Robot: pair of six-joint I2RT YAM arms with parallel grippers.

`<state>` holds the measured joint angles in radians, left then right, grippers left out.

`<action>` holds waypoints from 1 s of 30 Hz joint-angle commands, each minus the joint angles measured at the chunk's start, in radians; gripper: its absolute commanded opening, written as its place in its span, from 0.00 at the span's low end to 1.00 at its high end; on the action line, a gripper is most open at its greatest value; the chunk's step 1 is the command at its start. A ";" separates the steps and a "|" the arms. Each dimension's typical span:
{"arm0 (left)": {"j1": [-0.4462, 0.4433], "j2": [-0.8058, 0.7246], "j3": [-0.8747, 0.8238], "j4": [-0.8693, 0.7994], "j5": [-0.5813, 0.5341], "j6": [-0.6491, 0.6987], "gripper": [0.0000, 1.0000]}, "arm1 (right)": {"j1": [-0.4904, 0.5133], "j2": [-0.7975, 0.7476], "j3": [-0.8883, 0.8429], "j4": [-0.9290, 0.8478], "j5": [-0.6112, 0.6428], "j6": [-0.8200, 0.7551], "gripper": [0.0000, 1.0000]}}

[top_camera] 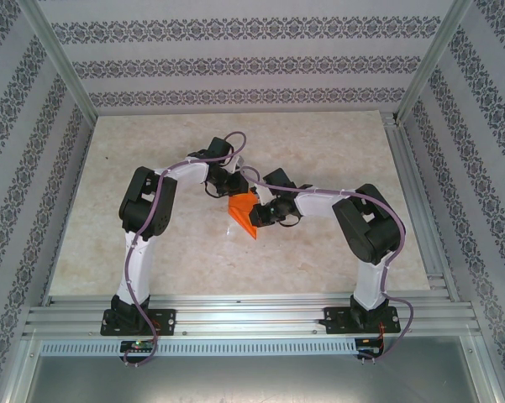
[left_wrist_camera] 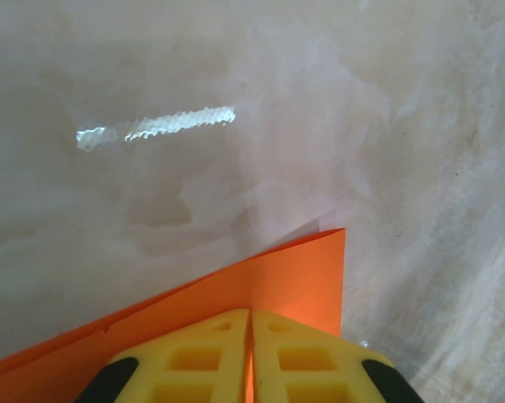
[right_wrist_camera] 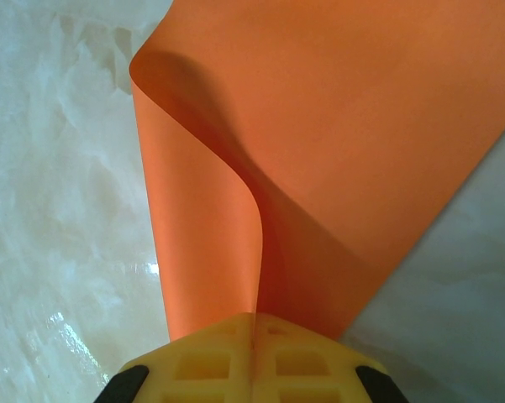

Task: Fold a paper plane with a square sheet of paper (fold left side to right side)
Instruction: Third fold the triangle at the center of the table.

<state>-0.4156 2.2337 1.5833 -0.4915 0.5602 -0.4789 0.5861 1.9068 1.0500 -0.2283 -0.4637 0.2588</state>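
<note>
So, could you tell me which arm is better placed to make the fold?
Probably left: the left gripper is shut on the orange sheet near a free corner; the right gripper pinches its curled part and could anchor.

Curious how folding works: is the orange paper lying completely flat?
No, the square sheet of paper curls in a loose bend held by the right gripper.

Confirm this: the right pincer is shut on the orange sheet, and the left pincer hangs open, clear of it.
Not the left pincer: the left wrist view shows it shut on the orange sheet too. The right pincer is shut on it, as said.
</note>
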 commanded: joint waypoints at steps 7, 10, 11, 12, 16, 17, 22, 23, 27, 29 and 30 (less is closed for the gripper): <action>-0.005 -0.014 0.065 -0.119 -0.048 0.048 0.18 | -0.009 0.042 -0.026 -0.029 0.047 -0.032 0.00; 0.005 -0.048 0.117 -0.168 -0.046 0.063 0.23 | -0.008 0.041 -0.025 -0.040 0.052 -0.035 0.00; 0.012 -0.067 0.132 -0.182 -0.048 0.066 0.25 | -0.008 0.043 -0.023 -0.042 0.053 -0.035 0.00; 0.020 -0.088 0.144 -0.196 -0.053 0.070 0.28 | -0.008 0.044 -0.022 -0.042 0.052 -0.035 0.00; 0.068 -0.177 0.142 -0.219 -0.070 0.074 0.36 | -0.004 0.049 -0.020 -0.042 0.051 -0.036 0.00; 0.078 -0.199 0.127 -0.220 -0.076 0.075 0.36 | -0.002 0.050 -0.018 -0.043 0.052 -0.037 0.00; 0.098 -0.328 -0.067 -0.139 -0.040 0.056 0.17 | 0.005 0.048 -0.012 -0.054 0.066 -0.043 0.00; 0.097 -0.351 -0.126 -0.092 -0.004 0.035 0.14 | 0.007 0.049 -0.011 -0.055 0.066 -0.045 0.00; 0.061 -0.407 -0.325 0.104 0.104 -0.060 0.09 | 0.011 0.056 -0.005 -0.060 0.068 -0.048 0.00; 0.033 -0.410 -0.376 0.164 0.126 -0.094 0.08 | 0.014 0.057 -0.002 -0.064 0.070 -0.048 0.00; 0.020 -0.411 -0.392 0.189 0.127 -0.112 0.08 | 0.015 0.057 0.001 -0.068 0.075 -0.051 0.00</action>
<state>-0.3519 1.8256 1.2461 -0.4583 0.6136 -0.5114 0.5873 1.9106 1.0523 -0.2321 -0.4603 0.2333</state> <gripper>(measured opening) 0.085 0.042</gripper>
